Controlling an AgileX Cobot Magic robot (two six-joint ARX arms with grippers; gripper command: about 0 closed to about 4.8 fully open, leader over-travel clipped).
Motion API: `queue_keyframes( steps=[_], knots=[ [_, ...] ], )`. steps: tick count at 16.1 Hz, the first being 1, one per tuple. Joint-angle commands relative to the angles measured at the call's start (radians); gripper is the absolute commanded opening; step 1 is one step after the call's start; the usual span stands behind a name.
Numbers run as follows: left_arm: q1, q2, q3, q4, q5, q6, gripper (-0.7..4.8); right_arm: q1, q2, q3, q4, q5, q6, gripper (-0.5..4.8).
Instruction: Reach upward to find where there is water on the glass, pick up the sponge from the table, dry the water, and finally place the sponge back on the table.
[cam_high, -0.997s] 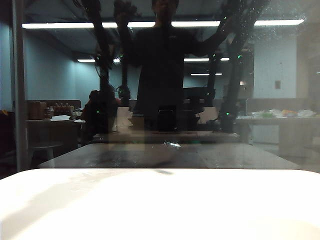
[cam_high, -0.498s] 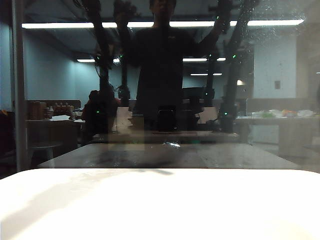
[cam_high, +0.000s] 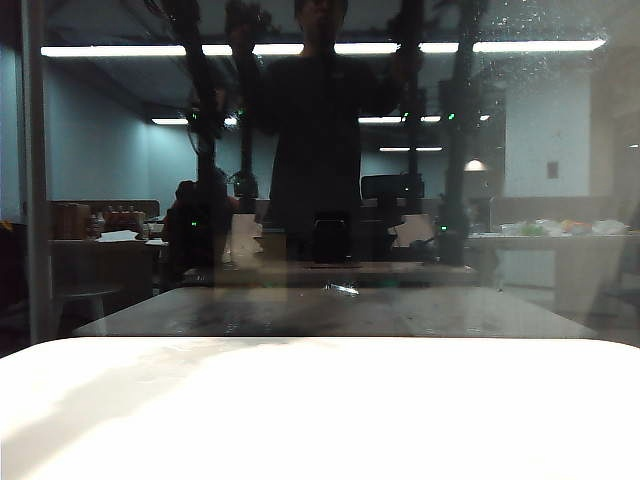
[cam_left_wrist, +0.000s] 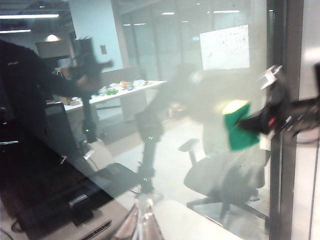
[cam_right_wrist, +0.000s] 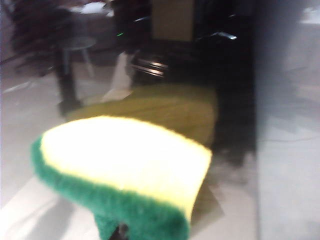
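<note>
Sponge (cam_right_wrist: 125, 170) raised off table (cam_high: 320, 420), clamped in right gripper (cam_left_wrist: 272, 120), yellow face toward glass (cam_high: 120, 150) for wiping. Water (cam_high: 530, 30) speckles pane's upper right (likely target). Left gripper's camera watching; fingers shut, empty.

Exterior low over table (cam_high: 320, 410), wrists close to glass (cam_high: 560, 150)

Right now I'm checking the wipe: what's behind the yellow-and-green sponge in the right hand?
Behind the yellow foam sponge with green scouring layer is the dark reflective glass pane, mirroring it dimly. The right hand gripping it is visible in the left wrist view.
</note>
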Motion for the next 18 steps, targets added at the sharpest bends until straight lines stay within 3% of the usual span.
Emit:
queue_keyframes(
  steps=[1, 7, 11, 18],
  knots=[
    [-0.001, -0.003, 0.006, 0.009, 0.002, 0.0, -0.05, 0.073, 0.061, -0.006, 0.038, 0.006, 0.0, -0.06],
    [-0.001, -0.003, 0.006, 0.008, 0.002, 0.0, -0.05, 0.14, 0.082, -0.005, 0.071, 0.022, -0.001, -0.06],
    [-0.001, -0.003, 0.006, 0.008, 0.002, 0.0, -0.05, 0.117, 0.028, -0.005, 0.045, 0.175, -0.125, -0.06],
    [-0.001, -0.004, 0.006, 0.009, 0.002, 0.0, -0.05, -0.132, -0.053, -0.005, -0.084, 0.162, -0.126, -0.06]
  ],
)
